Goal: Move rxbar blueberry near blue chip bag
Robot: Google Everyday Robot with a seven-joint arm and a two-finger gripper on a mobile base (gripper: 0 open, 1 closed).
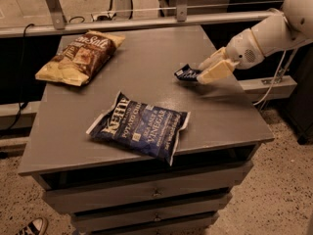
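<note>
We counted one puffy blue chip bag, one brown chip bag; at the grey desk's right, the pincer clamped one flat navy bar, pointing left.

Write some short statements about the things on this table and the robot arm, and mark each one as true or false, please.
1. The tool grips the rxbar blueberry at the right side of the table. True.
2. The rxbar blueberry lies on top of the blue chip bag. False: it is in the tool, apart from that bag and further back on the right.
3. The brown chip bag lies at the far left corner of the table. True.
4. The two chip bags touch each other. False: they lie apart, with table surface between them.
5. The blue chip bag stands upright. False: it lies flat near the front edge.
</note>
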